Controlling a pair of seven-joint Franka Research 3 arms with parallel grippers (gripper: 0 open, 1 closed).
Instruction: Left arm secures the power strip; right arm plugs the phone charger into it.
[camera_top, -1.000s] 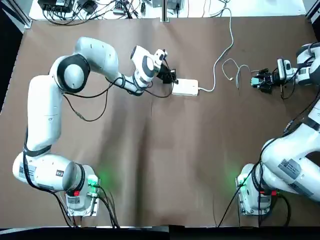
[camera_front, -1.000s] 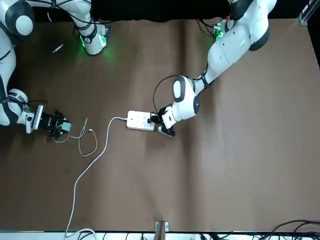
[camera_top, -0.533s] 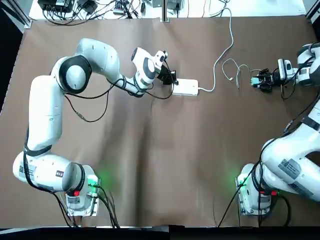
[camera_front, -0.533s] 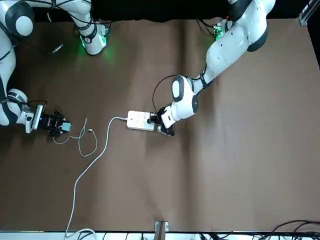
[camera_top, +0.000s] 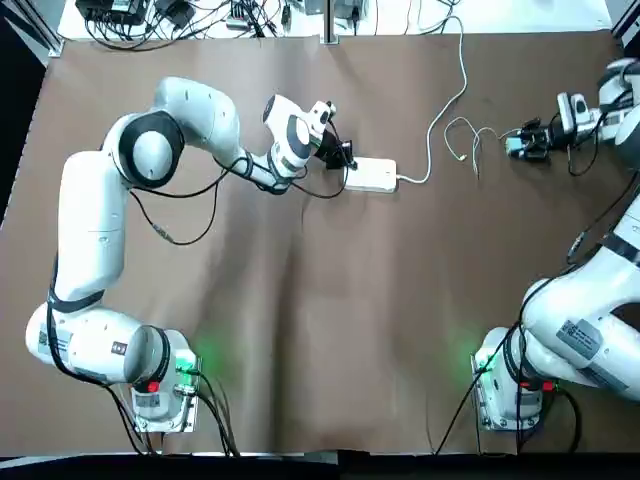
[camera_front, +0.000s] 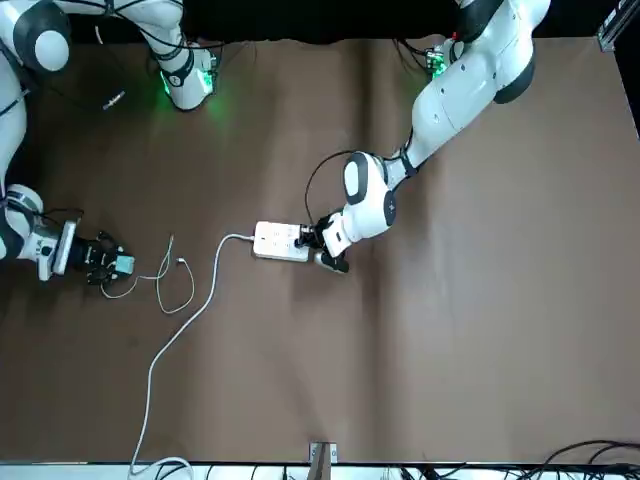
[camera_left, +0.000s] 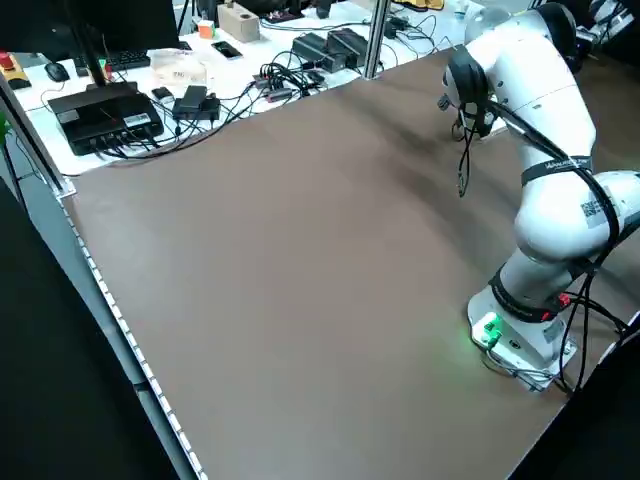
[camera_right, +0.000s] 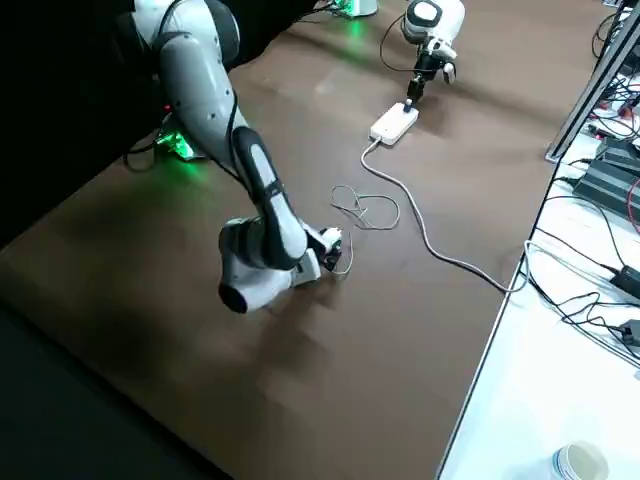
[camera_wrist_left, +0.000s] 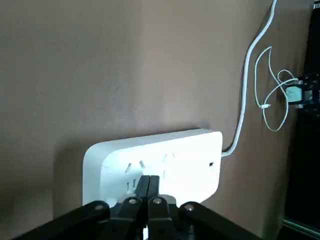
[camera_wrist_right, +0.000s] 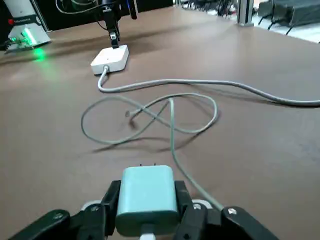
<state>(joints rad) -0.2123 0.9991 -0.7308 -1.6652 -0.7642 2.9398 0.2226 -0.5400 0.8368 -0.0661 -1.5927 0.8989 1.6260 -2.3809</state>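
Right wrist view: charger (camera_wrist_right: 148, 200) (teal)

Strip (camera_top: 371, 175) laid on table (camera_top: 350, 320), between arms. Left gripper (camera_top: 347, 157) placed at strip's left end. Cord (camera_top: 430, 135) led from strip's right end, then over table's far edge onto bench (camera_top: 350, 18). Charger (camera_wrist_right: 147, 197) held between fingers of right gripper (camera_top: 518, 147), right of strip, well apart. Charger cable (camera_top: 476, 150) looped on table between cord and right gripper.

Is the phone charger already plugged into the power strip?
No, the right gripper still holds it, apart from the power strip.
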